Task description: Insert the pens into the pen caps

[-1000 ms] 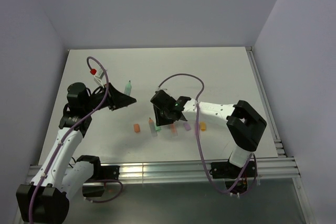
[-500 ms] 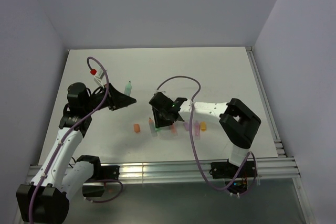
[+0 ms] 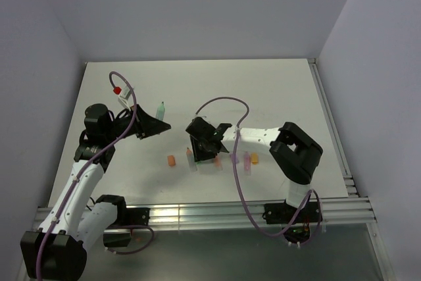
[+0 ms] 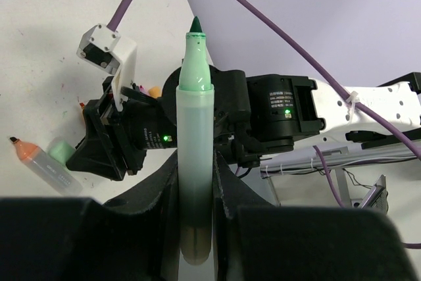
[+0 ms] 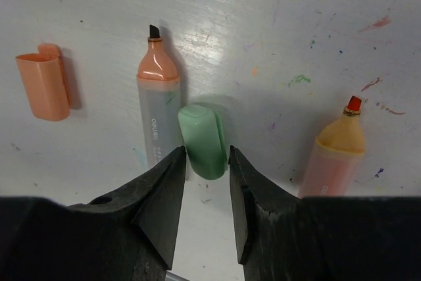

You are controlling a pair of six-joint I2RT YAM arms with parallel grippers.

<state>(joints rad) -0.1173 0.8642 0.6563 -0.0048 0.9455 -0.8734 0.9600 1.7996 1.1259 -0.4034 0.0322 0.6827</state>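
Note:
My left gripper (image 3: 155, 123) is shut on the green pen (image 3: 160, 108) and holds it upright above the table, tip up; it also shows in the left wrist view (image 4: 195, 116), between the gripper (image 4: 195, 162) jaws. My right gripper (image 5: 206, 153) is low on the table. Its jaws are on both sides of the green cap (image 5: 204, 129), which lies flat. An orange pen (image 5: 158, 103) lies right beside the cap's left side, and an orange cap (image 5: 43, 87) lies further left. A second orange pen (image 5: 335, 156) lies to the right.
In the top view the right gripper (image 3: 200, 151) sits over a row of items: an orange cap (image 3: 171, 160), an orange pen (image 3: 191, 160), a pale purple piece (image 3: 235, 158), a pink-purple pen (image 3: 246, 162) and another orange cap (image 3: 254, 158). The table's near edge rail (image 3: 197, 212) is in front.
My right gripper has moved left and down onto the row of pens and now straddles the green cap. The left arm and the green pen have not moved.

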